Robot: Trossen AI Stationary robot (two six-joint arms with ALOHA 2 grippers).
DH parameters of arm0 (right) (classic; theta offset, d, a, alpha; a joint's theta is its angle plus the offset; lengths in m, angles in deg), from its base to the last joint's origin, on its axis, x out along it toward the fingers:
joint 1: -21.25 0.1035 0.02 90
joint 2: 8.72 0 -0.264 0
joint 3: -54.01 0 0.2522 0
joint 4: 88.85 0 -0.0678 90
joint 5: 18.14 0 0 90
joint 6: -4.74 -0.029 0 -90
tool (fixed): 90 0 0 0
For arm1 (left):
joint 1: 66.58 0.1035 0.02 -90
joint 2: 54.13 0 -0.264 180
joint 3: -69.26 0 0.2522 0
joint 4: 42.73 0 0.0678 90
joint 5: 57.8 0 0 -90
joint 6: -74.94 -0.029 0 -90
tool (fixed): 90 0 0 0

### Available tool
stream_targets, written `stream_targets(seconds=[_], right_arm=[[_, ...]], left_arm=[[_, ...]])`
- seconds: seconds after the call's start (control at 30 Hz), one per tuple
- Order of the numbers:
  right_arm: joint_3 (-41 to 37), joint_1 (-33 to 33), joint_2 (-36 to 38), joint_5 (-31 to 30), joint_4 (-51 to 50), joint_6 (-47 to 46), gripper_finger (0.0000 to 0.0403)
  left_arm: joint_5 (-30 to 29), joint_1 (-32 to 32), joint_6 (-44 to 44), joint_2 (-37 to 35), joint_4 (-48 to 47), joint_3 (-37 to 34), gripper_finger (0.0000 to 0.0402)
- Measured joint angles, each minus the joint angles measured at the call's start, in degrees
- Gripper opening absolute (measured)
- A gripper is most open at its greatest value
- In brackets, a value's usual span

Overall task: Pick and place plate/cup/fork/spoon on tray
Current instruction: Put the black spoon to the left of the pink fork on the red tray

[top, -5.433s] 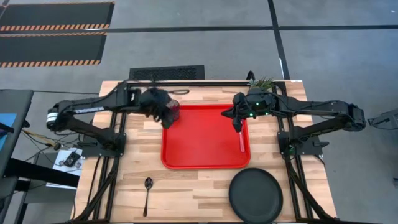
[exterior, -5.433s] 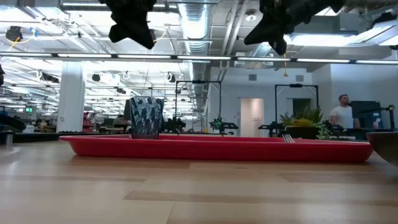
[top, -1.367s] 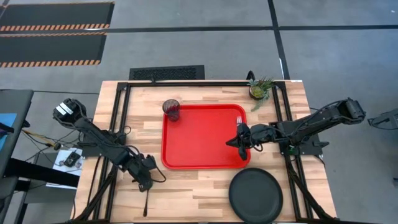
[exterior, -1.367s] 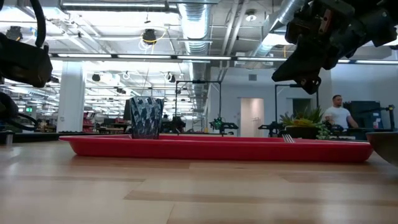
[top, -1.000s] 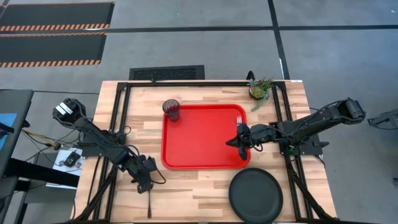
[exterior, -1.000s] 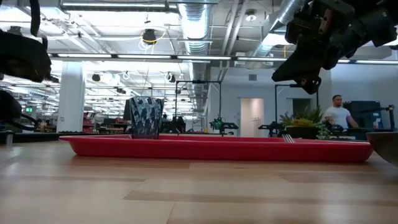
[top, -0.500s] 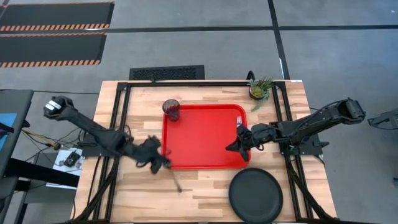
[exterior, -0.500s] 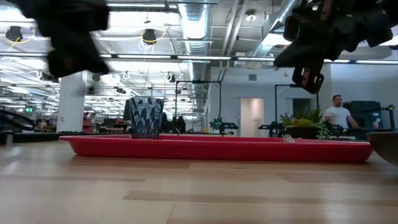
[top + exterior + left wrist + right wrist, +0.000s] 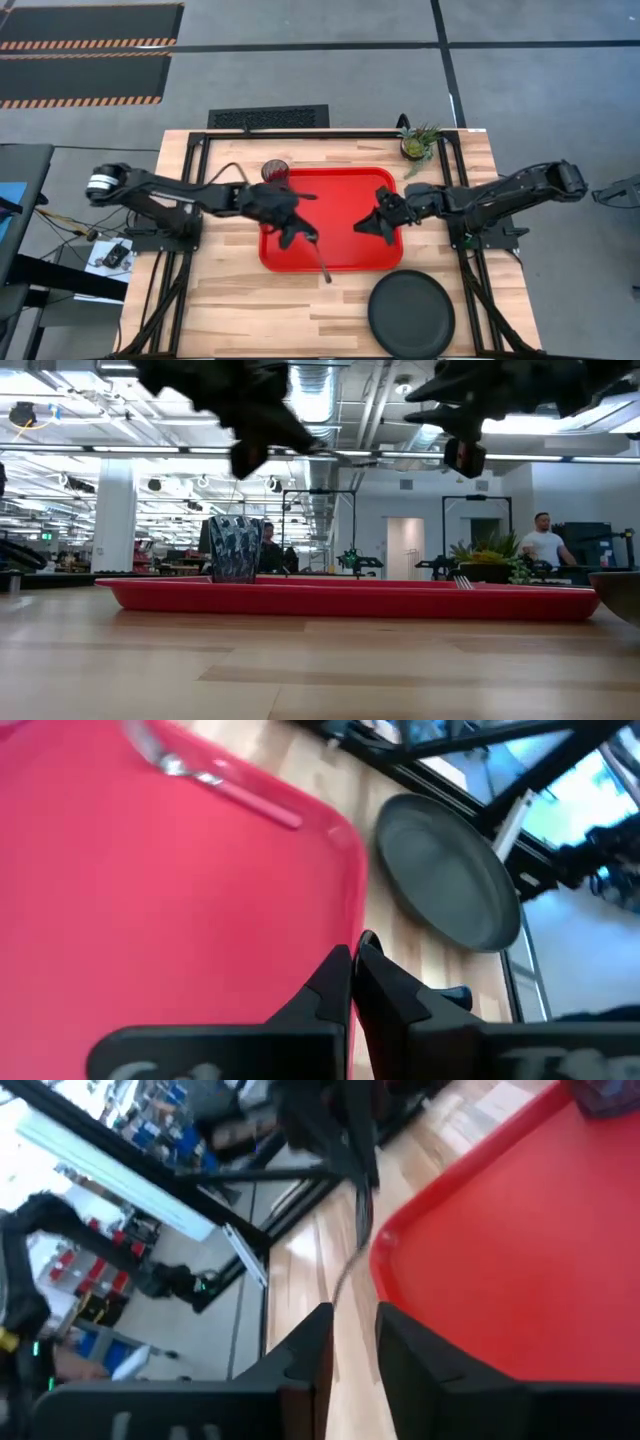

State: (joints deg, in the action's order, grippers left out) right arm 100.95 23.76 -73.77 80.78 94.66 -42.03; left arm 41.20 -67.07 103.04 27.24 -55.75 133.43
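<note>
Over tray (image 9: 340, 225), left gripper (image 9: 296, 236) pinches spoon (image 9: 320, 262); next: lower, release. Right gripper (image 9: 372, 226) idle, fingers narrow, empty.

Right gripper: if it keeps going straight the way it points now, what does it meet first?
Probably the dark metal spoon hanging from the left gripper over the red plastic tray; the right gripper points at it, though depth is uncertain.

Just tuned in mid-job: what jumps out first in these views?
The bright red tray at the table's centre dominates, with both arms reaching over it. The left gripper holds the spoon above the tray's near edge, while the right gripper hovers by the tray's right rim. The black plate sits off the tray at the table's near right; the cup stands at the tray's far left corner.
</note>
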Motion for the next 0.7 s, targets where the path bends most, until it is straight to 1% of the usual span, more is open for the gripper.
stream_targets(seconds=[0.07,0.17,0.23,0.33,0.53,0.63,0.7], right_arm=[[0.6,-0.9,-0.2,1.5,-0.3,-0.4,0.0117],[1.6,-1.2,-2.5,1.7,0.0,-0.4,0.0131],[2.1,-1.1,-3.6,2.4,-0.8,-0.4,0.0142],[3.5,-1.0,-5.6,3.9,0.4,-0.4,0.0158],[4.4,-1.0,-7.8,4.9,0.1,0.0,0.0169],[4.3,-1.0,-8.6,4.9,-0.5,0.1,0.016],[4.3,-1.0,-8.6,4.8,0.1,0.1,0.0146]], left_arm=[[2.7,0.8,-2.3,3.6,-0.2,3.8,0.0],[5.9,1.6,-4.8,8.2,0.3,9.4,0.0],[7.3,2.0,-5.6,10.9,0.1,12.4,0.0],[8.8,2.6,-6.1,13.0,0.0,15.4,0.0],[8.9,3.5,-5.8,13.5,0.1,16.7,0.0],[9.2,3.5,-4.9,13.5,0.4,16.7,0.0],[9.3,3.5,-4.7,13.5,0.6,16.7,0.0]])
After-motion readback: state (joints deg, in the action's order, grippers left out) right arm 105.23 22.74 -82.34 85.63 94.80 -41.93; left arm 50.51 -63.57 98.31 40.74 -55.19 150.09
